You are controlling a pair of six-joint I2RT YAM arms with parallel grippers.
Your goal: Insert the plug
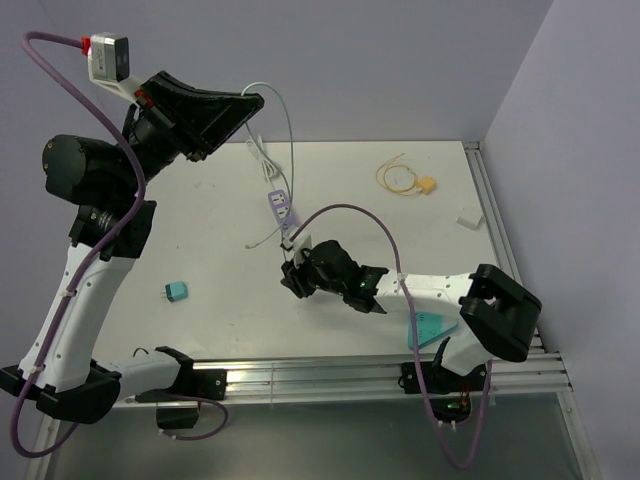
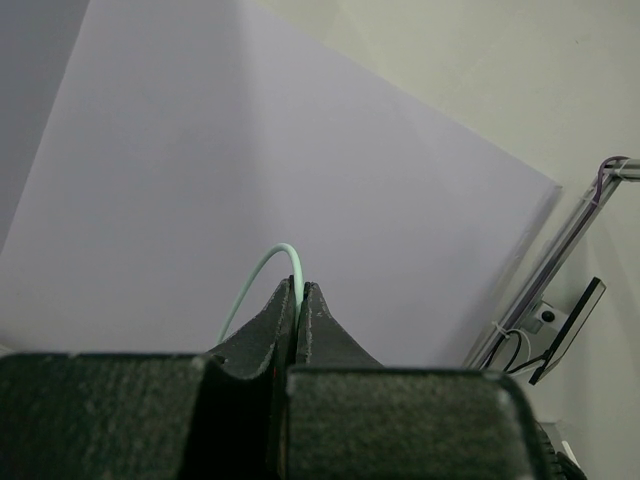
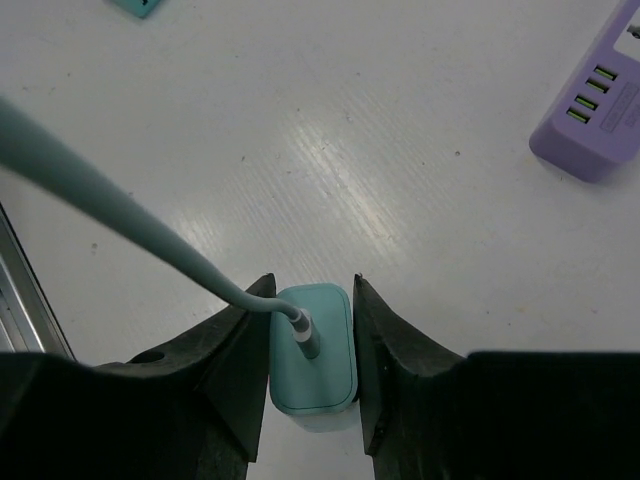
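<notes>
The small yellow-tan plug (image 1: pixel 427 184) lies with its looped yellow cable (image 1: pixel 395 177) at the far right of the table, away from both grippers. The purple power strip (image 1: pixel 280 208) lies mid-table and also shows in the right wrist view (image 3: pixel 598 120). My right gripper (image 1: pixel 292 272) (image 3: pixel 311 300) is just in front of the strip, shut on a teal charger block (image 3: pixel 318 370) that has a mint cable (image 3: pixel 120 210) plugged into it. My left gripper (image 1: pixel 255 100) (image 2: pixel 298 288) is raised high at the back, shut on that mint cable (image 2: pixel 262 270).
A second small teal block (image 1: pixel 177 292) lies at the near left. A white block (image 1: pixel 470 217) sits at the right edge. A flat teal item (image 1: pixel 430 328) lies under the right arm. The strip's white cord (image 1: pixel 262 155) runs to the back edge.
</notes>
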